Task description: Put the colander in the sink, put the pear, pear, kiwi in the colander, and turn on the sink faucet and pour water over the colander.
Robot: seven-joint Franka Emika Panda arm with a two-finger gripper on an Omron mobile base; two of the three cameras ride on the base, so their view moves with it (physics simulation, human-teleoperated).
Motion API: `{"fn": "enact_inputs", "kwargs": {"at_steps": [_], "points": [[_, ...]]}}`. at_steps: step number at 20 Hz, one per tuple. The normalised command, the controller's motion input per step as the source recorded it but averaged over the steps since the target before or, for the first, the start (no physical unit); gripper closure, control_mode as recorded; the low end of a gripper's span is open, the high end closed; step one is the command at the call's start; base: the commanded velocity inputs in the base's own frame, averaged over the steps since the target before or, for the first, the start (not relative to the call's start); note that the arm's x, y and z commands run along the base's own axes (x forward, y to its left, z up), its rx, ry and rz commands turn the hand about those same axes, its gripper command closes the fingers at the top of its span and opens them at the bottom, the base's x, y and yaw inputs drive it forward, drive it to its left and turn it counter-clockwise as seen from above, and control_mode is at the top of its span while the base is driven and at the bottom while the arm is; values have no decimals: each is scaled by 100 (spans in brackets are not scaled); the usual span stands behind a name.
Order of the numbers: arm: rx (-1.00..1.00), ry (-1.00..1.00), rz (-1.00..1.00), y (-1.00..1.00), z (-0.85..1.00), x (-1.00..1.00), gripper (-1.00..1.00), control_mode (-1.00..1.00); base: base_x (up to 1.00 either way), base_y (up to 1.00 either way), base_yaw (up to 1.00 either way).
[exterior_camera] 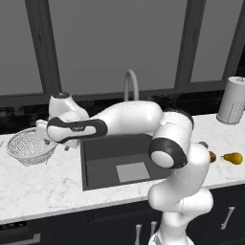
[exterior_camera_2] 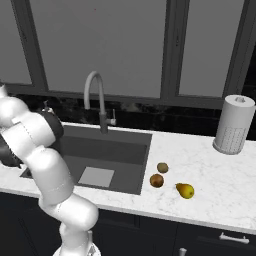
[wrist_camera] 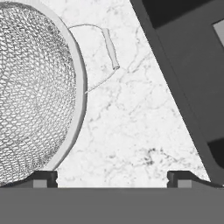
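Jaws: you have them spread wide with nothing between them; in the hand view the gripper point(wrist_camera: 112, 177) shows its two dark tips far apart above bare marble.
Colander: the colander point(wrist_camera: 37, 89) sits upright on the counter point(wrist_camera: 131, 127), off to one side of your jaws; its rim reaches the tip point(wrist_camera: 43, 178) on that side, and whether they touch you cannot tell. Its wire side handle point(wrist_camera: 107, 48) lies ahead of the gap between the tips.
Colander from the base: in the left base view the colander point(exterior_camera: 31, 146) rests on the marble just beyond the hand, left of the basin.
Sink: the sink point(wrist_camera: 192, 74) edge runs diagonally past your other tip, near it; the colander is outside the basin.
Sink from the base: the sink point(exterior_camera: 103, 160) is under your forearm.
Faucet: the sink faucet point(exterior_camera_2: 97, 100) stands behind the basin, well away from your jaws.
Fruit: the kiwi point(exterior_camera_2: 162, 167), a rounder brownish-orange pear point(exterior_camera_2: 157, 180) and a yellow pear point(exterior_camera_2: 185, 190) lie on the counter right of the sink, far from the jaws on the other side of the basin.
Other: a paper towel roll point(exterior_camera_2: 233, 125) stands at the far right.
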Motion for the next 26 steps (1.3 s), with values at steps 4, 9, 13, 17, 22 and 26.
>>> {"fn": "enact_inputs", "kwargs": {"at_steps": [4, 9, 13, 17, 22, 26], "points": [[-10, 1, -17, 35, -35, 29, -100, -100, 0, 0, 0], [-8, 0, -17, 34, -25, 39, -100, -100, 0, 0, 0], [-5, 0, -16, 49, -5, 49, -100, -100, 0, 0, 0], [-6, 4, -16, 29, -26, 33, 100, -100, 0, 0, 0], [-3, 14, -24, -20, -70, 4, 100, -100, 0, 0, 0], [0, 14, -29, -71, -97, -2, 100, -100, 0, 0, 0]]}}
